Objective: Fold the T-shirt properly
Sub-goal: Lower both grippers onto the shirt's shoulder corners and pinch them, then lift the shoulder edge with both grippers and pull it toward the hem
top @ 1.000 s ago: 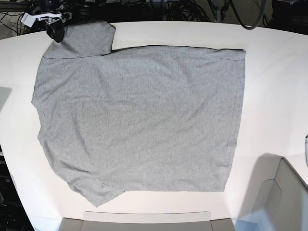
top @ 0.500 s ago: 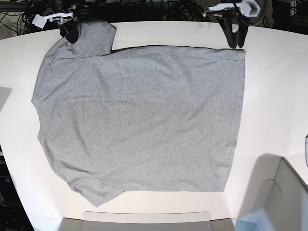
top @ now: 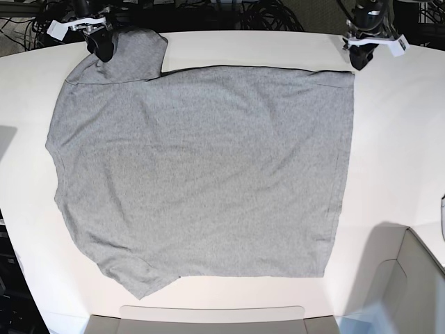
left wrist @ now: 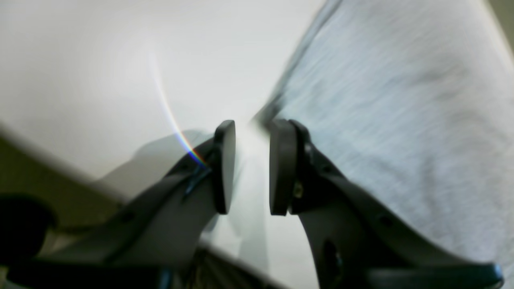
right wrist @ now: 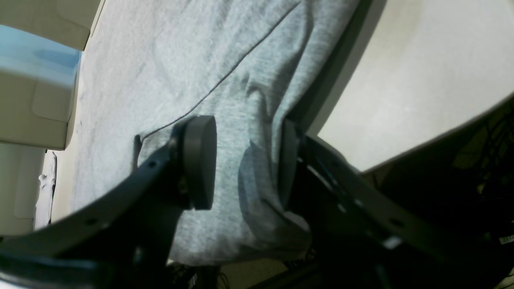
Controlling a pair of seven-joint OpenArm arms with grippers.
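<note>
T-shirt (top: 201, 174) flat across counter (top: 396, 139), plain side up. Right fingers (top: 103, 47) spread wide, straddling far-left sleeve fabric, not pinching. Left fingers (top: 361, 59) part-open, empty, just off far-right hem corner, nearer it.

no readable text anywhere, light heather-grey knit T-shirt (top: 201, 174) shows its plain side, no lettering visible, small white tag (right wrist: 506, 239) at the right wrist view's edge carries marks too tiny and blurred to read
</note>
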